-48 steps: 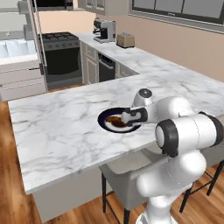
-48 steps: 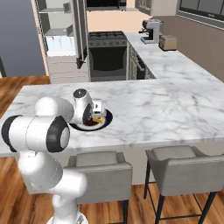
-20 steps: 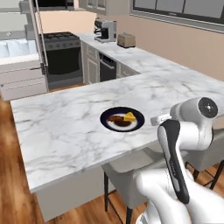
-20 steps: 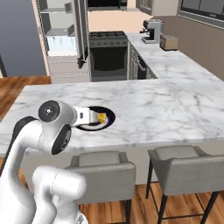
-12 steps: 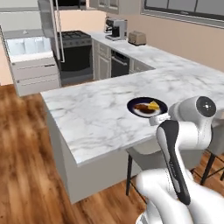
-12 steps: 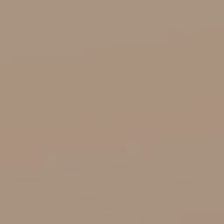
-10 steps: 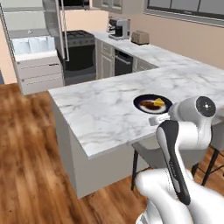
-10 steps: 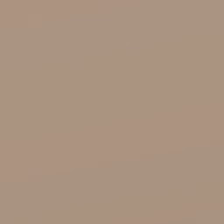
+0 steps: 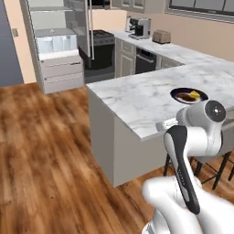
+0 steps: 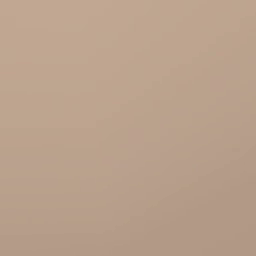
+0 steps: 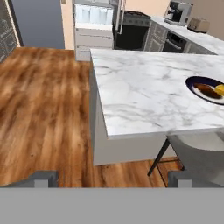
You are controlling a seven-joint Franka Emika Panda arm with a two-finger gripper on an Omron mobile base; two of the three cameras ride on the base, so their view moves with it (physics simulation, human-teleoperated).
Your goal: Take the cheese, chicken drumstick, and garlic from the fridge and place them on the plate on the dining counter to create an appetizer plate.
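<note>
Left base view: from behind the arm, looking forward and down at the dining counter [image 9: 137,98] corner, fridge [image 9: 55,45] beyond. Hand view: nearer and lower, facing the same counter corner. Right base view: blank tan.

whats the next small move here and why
Probably keep driving toward the open fridge for the garlic. The plate on the dining counter shows the chicken drumstick and cheese; no garlic shows, and the claw is open and empty.
</note>
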